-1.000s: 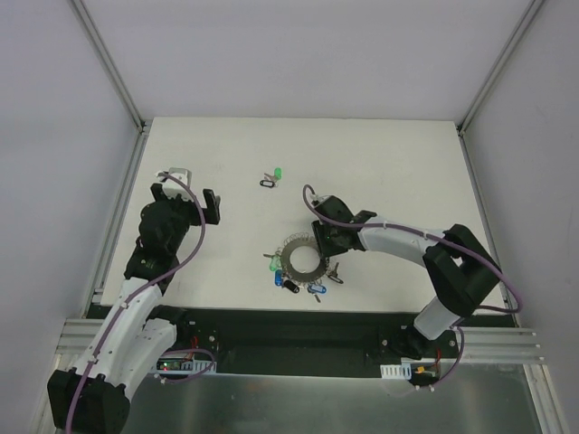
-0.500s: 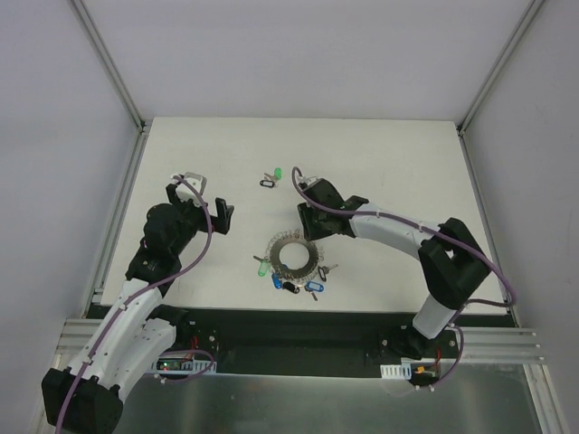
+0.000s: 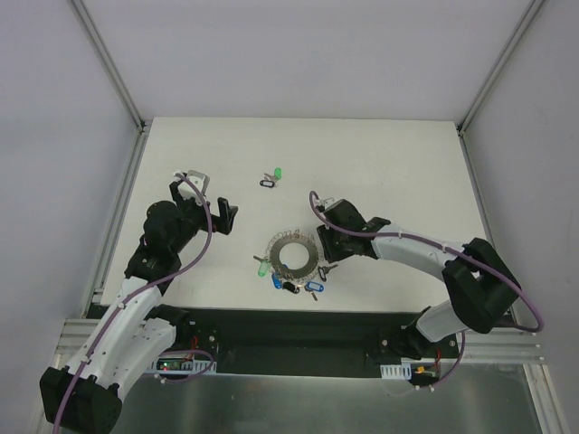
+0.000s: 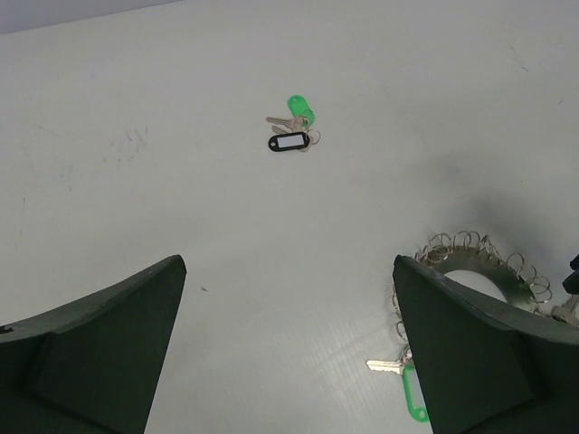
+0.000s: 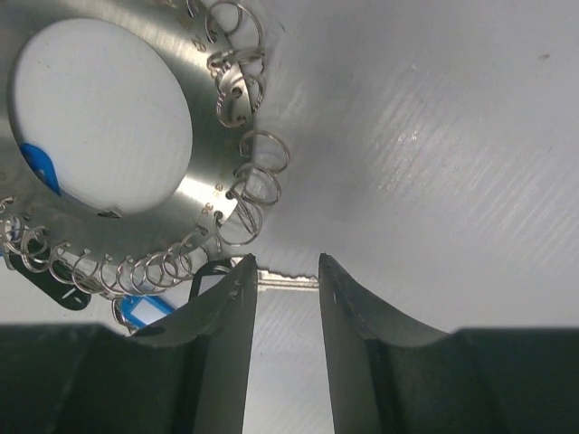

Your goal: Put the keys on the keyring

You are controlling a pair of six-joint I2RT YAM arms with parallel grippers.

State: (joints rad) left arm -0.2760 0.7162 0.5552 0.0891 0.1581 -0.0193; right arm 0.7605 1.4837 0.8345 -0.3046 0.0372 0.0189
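Right gripper narrowly parted over key beside keyring, contact unclear; left gripper released wide.

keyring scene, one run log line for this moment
left gripper: open, empty, aloft | right gripper: open, straddling key beside keyring | loose keys: green-black pair apart from ring

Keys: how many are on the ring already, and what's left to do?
Done, it seems: green, blue and black keys sit at the ring's near rim. In hand: the open right gripper straddles another key there. Left: a green-and-black pair lies loose farther off, ahead of the open left gripper.
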